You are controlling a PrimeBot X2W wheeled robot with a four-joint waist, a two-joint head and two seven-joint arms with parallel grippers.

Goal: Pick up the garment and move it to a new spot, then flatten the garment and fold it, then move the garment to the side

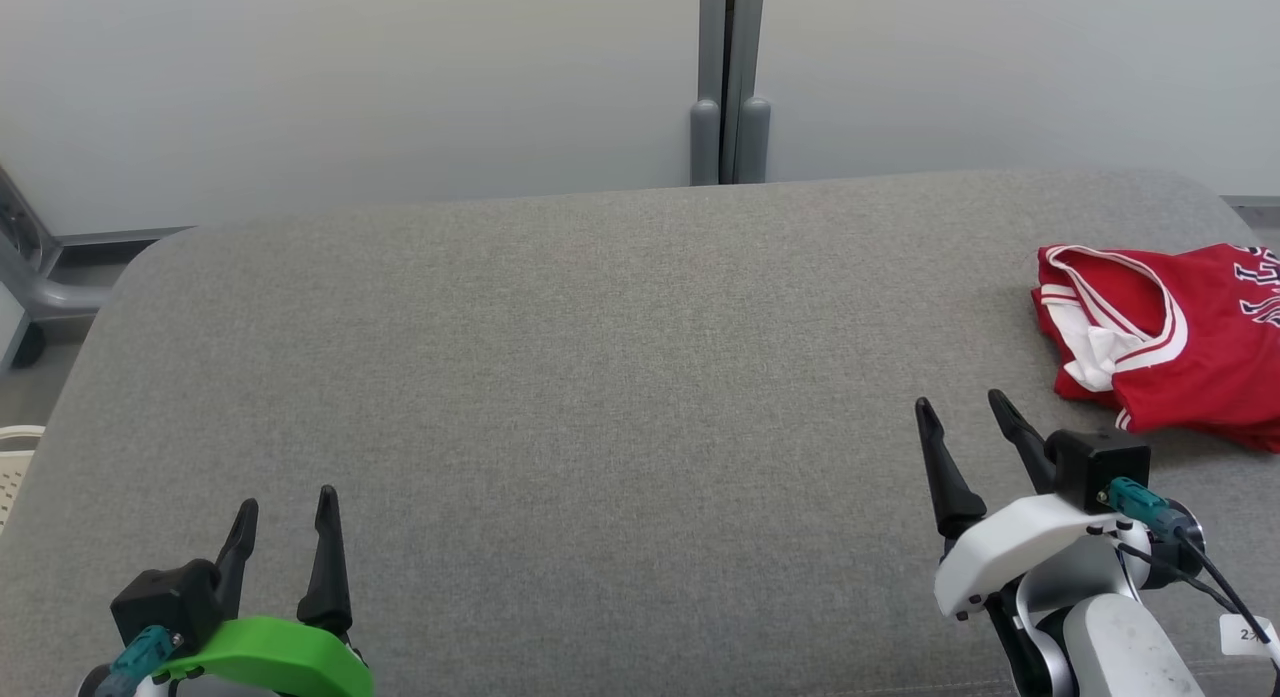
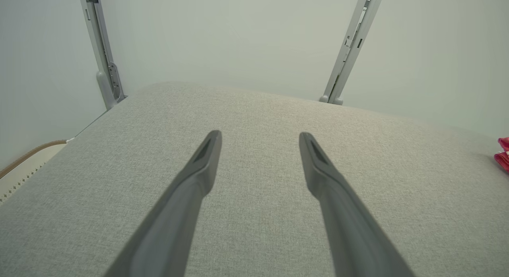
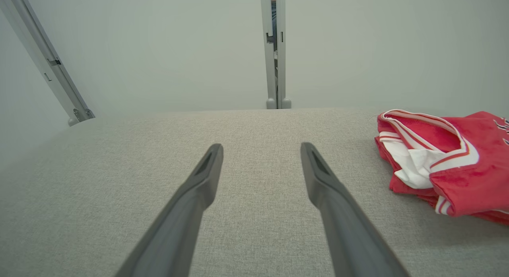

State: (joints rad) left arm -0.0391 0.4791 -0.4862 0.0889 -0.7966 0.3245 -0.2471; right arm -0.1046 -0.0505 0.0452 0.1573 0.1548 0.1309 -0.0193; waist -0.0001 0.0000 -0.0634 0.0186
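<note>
A red jersey with white trim (image 1: 1180, 347) lies folded at the right edge of the grey cushioned surface (image 1: 600, 377); part of it runs past the head view's right border. The jersey (image 3: 445, 161) lies to the right of my right gripper's fingers, and a sliver of the red garment (image 2: 503, 152) peeks in at the left wrist view's right edge. My right gripper (image 1: 963, 407) hovers open just left of and nearer than the jersey, holding nothing. My left gripper (image 1: 288, 505) is open at the lower left over bare fabric, far from the garment.
A pale wall with a grey vertical post (image 1: 728, 87) rises behind the surface. A grey frame leg (image 1: 40, 267) and a white slatted object (image 1: 15, 462) sit off the left edge. The surface has rounded far corners.
</note>
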